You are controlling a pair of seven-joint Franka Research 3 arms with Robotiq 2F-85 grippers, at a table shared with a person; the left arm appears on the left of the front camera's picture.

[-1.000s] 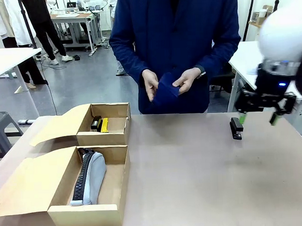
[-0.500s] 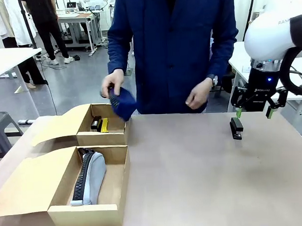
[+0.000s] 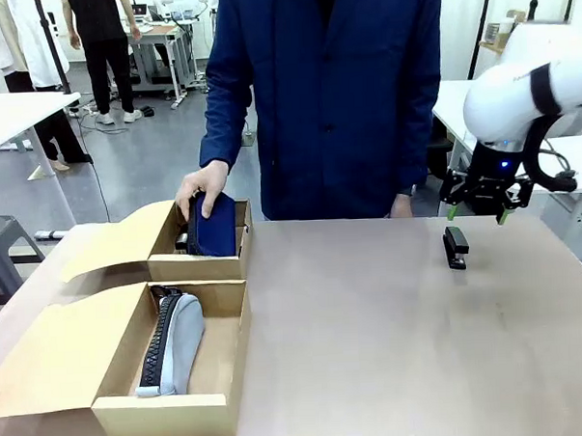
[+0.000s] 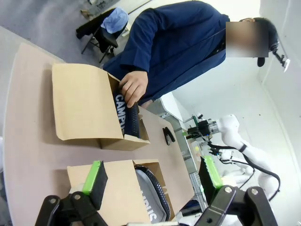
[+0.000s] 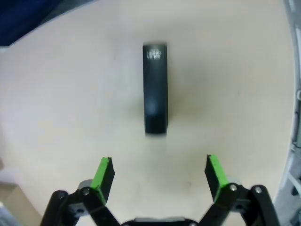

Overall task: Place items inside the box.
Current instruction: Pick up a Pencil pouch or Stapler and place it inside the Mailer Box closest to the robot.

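Observation:
Two open cardboard boxes stand at the table's left. The near box (image 3: 234,351) holds a grey pencil pouch (image 3: 173,344) with a black zipper. At the far box (image 3: 230,267) a person's hand (image 3: 199,187) lowers a dark blue item (image 3: 215,227) inside; in the left wrist view that item (image 4: 128,117) bears white print. A black clip-like tool (image 3: 456,247) lies on the table at the right. My right gripper (image 3: 476,210) hangs open just behind and above it, and the tool (image 5: 155,89) lies ahead of the open right gripper (image 5: 160,175), apart from it. My left gripper (image 4: 153,175) is open and holds nothing.
The boxes' lids (image 3: 60,354) lie flat out to the left. The person stands at the far edge, between the boxes and the tool. Bare tabletop (image 3: 374,340) stretches across the middle and front right. Other tables and people stand far behind.
The person's hand carried the dark blue item from chest height leftward and down into the far box. My right gripper came down toward the black tool, still open.

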